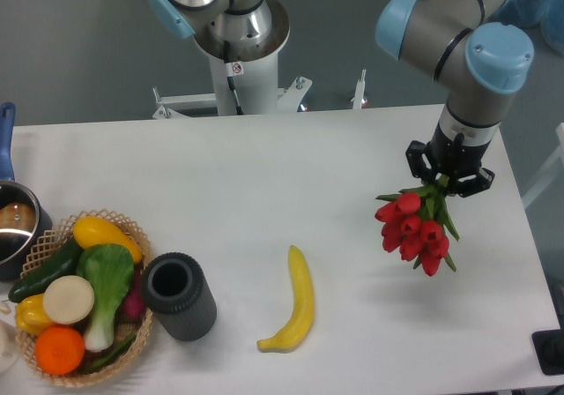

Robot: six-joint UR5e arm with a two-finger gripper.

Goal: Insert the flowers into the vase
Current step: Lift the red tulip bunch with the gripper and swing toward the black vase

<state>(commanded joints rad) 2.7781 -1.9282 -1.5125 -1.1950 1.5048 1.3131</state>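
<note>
The flowers [416, 230], a bunch of red tulips with green stems and leaves, hang blossoms-down from my gripper [448, 182] above the right part of the table. The gripper is shut on the stems, and its fingertips are mostly hidden behind the leaves. The vase [180, 295], a short dark grey ribbed cylinder with an open round mouth, stands upright at the front left, far to the left of the flowers and right beside the basket.
A wicker basket [66, 228] of toy vegetables and fruit sits at the front left, touching the vase. A yellow banana [297, 301] lies between vase and flowers. A steel pot with a blue handle [11, 220] is at the left edge. The white table [264, 175] ends close to the right of the flowers.
</note>
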